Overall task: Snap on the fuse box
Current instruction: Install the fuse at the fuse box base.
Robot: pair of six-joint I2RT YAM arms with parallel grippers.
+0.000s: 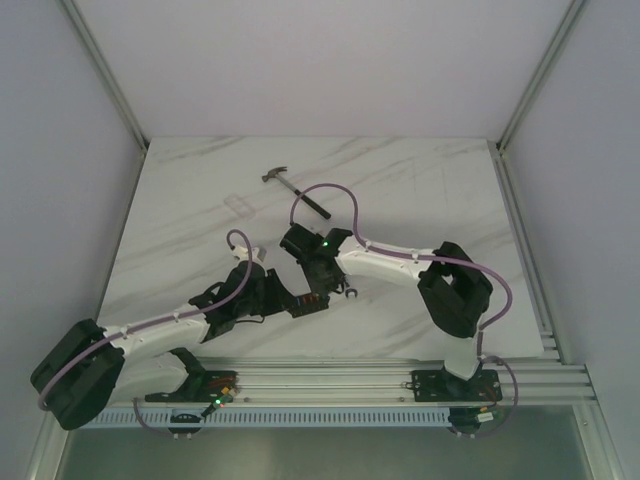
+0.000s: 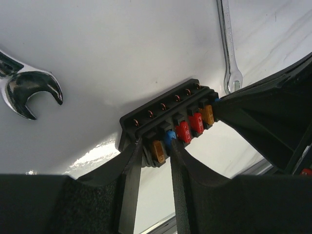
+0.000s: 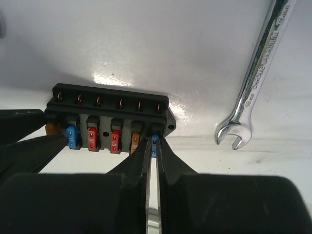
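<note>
The fuse box [image 1: 308,299] is a small black block with orange, blue and red fuses, lying on the marble table between both grippers. In the left wrist view my left gripper [image 2: 155,150] is shut across one end of the fuse box [image 2: 168,114], its fingers either side of an orange fuse [image 2: 157,151]. In the right wrist view my right gripper [image 3: 154,144] is shut on a small blue fuse [image 3: 154,140] at the other end slot of the fuse box [image 3: 109,109]. In the top view the left gripper [image 1: 280,297] and the right gripper [image 1: 320,285] meet at the box.
A black-handled hammer [image 1: 297,190] lies at the back of the table. A slim silver wrench [image 3: 258,73] lies right of the box and also shows in the left wrist view [image 2: 229,44]. A larger wrench head [image 2: 27,85] lies nearby. A faint clear piece [image 1: 240,205] lies left of the hammer.
</note>
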